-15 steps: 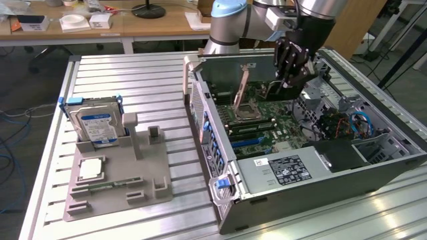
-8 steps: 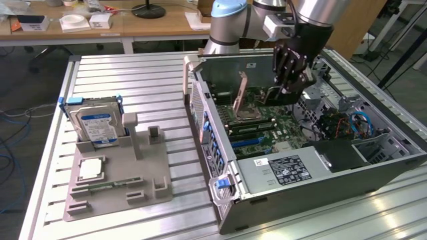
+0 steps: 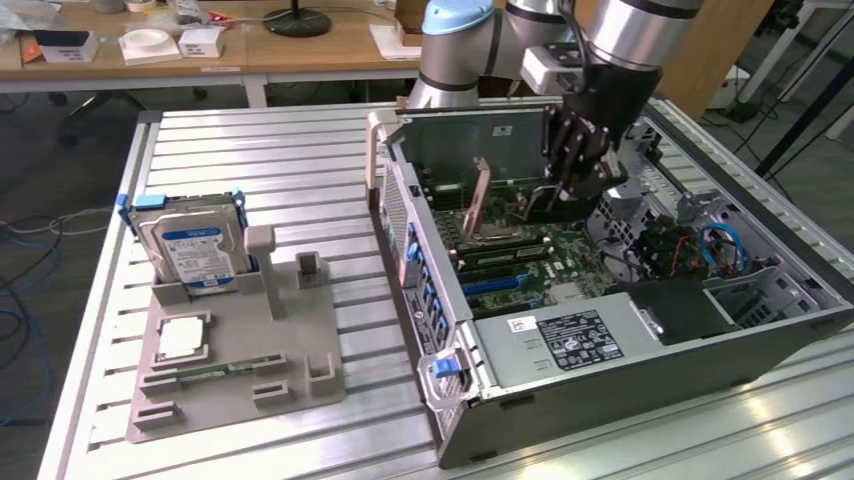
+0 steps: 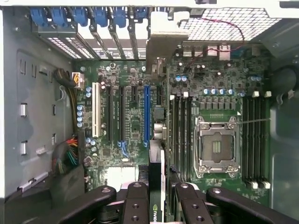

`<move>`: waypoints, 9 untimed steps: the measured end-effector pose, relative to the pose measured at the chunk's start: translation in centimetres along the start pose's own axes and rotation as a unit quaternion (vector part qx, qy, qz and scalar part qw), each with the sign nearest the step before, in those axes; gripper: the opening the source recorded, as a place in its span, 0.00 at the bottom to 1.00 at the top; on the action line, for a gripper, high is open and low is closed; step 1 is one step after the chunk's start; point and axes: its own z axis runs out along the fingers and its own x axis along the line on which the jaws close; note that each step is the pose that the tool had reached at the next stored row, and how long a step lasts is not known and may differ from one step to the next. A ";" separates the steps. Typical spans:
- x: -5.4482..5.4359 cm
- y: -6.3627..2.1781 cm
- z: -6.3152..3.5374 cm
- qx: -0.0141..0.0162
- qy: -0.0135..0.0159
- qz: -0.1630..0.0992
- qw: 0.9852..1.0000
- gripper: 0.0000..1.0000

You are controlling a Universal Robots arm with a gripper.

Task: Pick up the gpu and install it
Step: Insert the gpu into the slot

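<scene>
Gripper [image 4: 161,191] stood over the open case [image 3: 641,345], jaws part-way closed, one pair of fingers [image 4: 135,198] on each face of the gpu [image 4: 155,163], so the card was held on edge. The gpu was thus directly under the jaws, inside the case and above the motherboard [image 4: 131,126]. Its long axis ran from the jaws toward the rear wall with the blue clips [image 4: 79,16], bracket [image 4: 162,44] leading at the far end. That axis looked parallel to the blue slot [image 4: 146,112]. The card's line lay just beside the slot, on the CPU socket [image 4: 216,147] side, not over it. Judged not seated: the bracket appeared to float above the board, though the height above the slot could not be read. Appearance from the wrist view: a thin dark strip seen edge-on, a green-and-white logo near the fingers, and a broad silver bracket plate. The card's face was not visible from that view. One arm only, so no choice of side.
</scene>
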 end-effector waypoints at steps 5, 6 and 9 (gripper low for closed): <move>0.3 0.33 0.88 0.000 0.000 0.000 1.000 0.27; 0.4 0.33 1.05 0.000 0.000 0.000 1.000 0.27; 0.4 0.33 1.08 0.000 0.000 0.000 1.000 0.27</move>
